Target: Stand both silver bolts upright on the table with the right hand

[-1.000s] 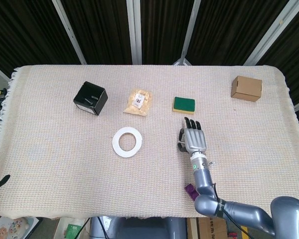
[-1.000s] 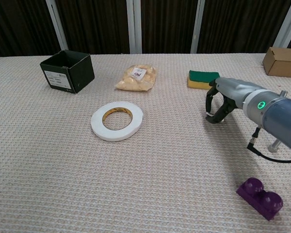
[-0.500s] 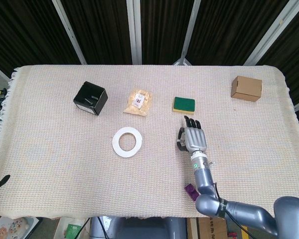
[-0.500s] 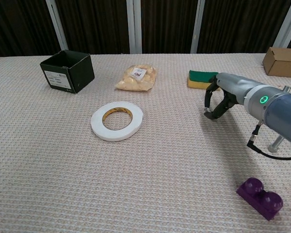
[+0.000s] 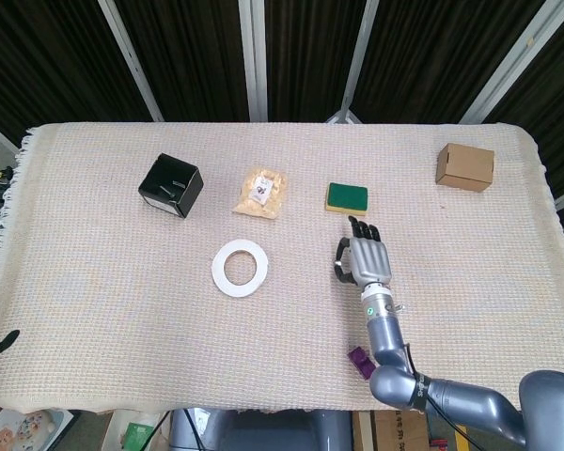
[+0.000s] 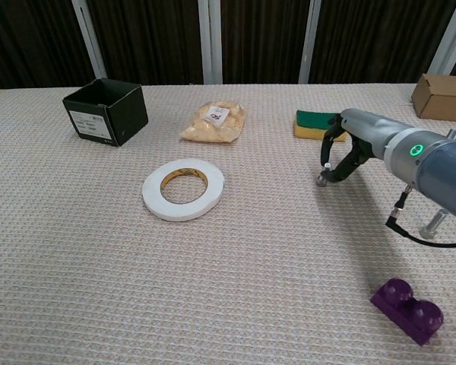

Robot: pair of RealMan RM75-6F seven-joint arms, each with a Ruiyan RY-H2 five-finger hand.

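Observation:
My right hand (image 6: 348,150) (image 5: 365,259) reaches over the table just in front of the green sponge. Its thumb and a finger pinch a small silver bolt (image 6: 323,174). That bolt is nearly upright, slightly tilted, with its head touching the cloth. In the head view it shows as a small silver spot. A second silver bolt (image 6: 433,223) stands upright on the cloth beside my right forearm, and it shows as a small grey stub (image 5: 398,307) in the head view. A dark sliver (image 5: 0,343) at the head view's lower left edge may be my left hand.
A green and yellow sponge (image 6: 316,123) lies just behind the right hand. A white tape roll (image 6: 183,189), a snack bag (image 6: 215,122) and a black box (image 6: 106,111) are to the left. A purple block (image 6: 407,309) lies near the front edge and a cardboard box (image 6: 443,96) at the far right.
The right hand's fingertips have lifted slightly and shifted toward the sponge. The bolt they covered now shows between thumb and finger, tipped up onto its head.

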